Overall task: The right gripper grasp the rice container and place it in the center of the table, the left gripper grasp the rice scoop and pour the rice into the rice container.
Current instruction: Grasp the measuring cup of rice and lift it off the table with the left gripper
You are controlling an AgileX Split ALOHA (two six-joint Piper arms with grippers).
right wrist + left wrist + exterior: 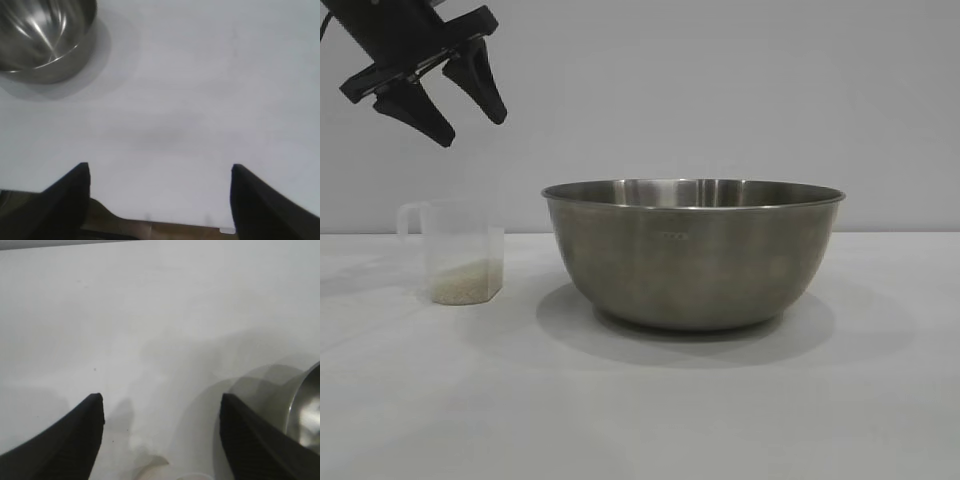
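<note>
The bowl (693, 255) is seated upright on the table (640, 420), near its centre, so the placing step is judged complete. The right gripper (159, 200) is seen only in its own wrist view, over bare table well apart from the bowl; its jaws are spread wide and nothing is held. The scoop (460, 252) stands upright to the left of the bowl, clear of it, with rice (467, 283) lying in its base. The left gripper (460, 105) hangs above the scoop, jaws parted and empty. Grasping the scoop and pouring the rice into the bowl are not yet done.
</note>
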